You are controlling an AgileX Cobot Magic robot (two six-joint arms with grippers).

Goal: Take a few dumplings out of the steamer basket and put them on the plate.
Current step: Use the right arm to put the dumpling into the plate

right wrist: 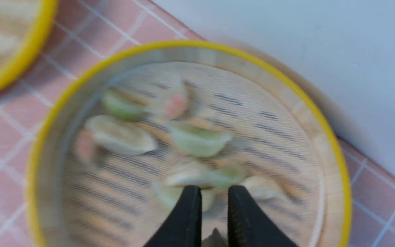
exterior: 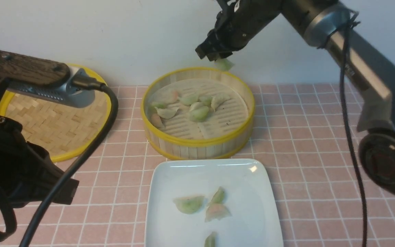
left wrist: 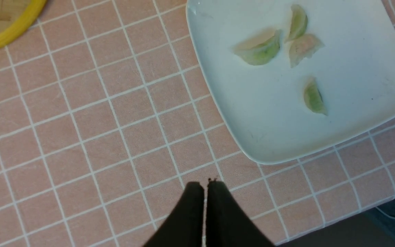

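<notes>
Gripping dumpling [exterior: 224, 64] above steamer basket [exterior: 197, 141]: right gripper [exterior: 218, 57] | left gripper [left wrist: 204, 188]: fingers pressed together

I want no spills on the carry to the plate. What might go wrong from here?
1. The right gripper seems to pinch the held dumpling only by its edge, so most of it dangles below the tips. It may slip out on the way, onto the steamer basket rim or the table.
2. The plate already has four dumplings, three bunched near its middle. A release there could land on one and stick, so a bare side looks safer.
</notes>
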